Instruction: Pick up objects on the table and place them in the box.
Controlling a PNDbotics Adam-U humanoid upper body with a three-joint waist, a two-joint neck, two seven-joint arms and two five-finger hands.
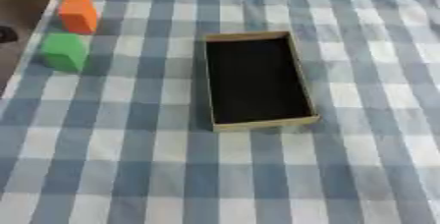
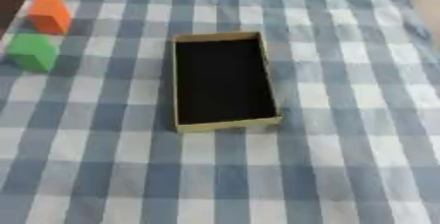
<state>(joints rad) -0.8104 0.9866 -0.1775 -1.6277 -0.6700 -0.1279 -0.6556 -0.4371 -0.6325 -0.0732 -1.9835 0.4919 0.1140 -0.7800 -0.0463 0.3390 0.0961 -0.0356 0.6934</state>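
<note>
Checked cloth (image 1: pixel 258 179) holds an empty box (image 1: pixel 301 78); no hands show, so grab the green block (image 1: pixel 65 51) upper left first.

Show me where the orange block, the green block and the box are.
orange block (image 1: pixel 78 14): left eye view, front face.
green block (image 1: pixel 65 51): left eye view, front face.
box (image 1: pixel 265 123): left eye view, near rim.
</note>
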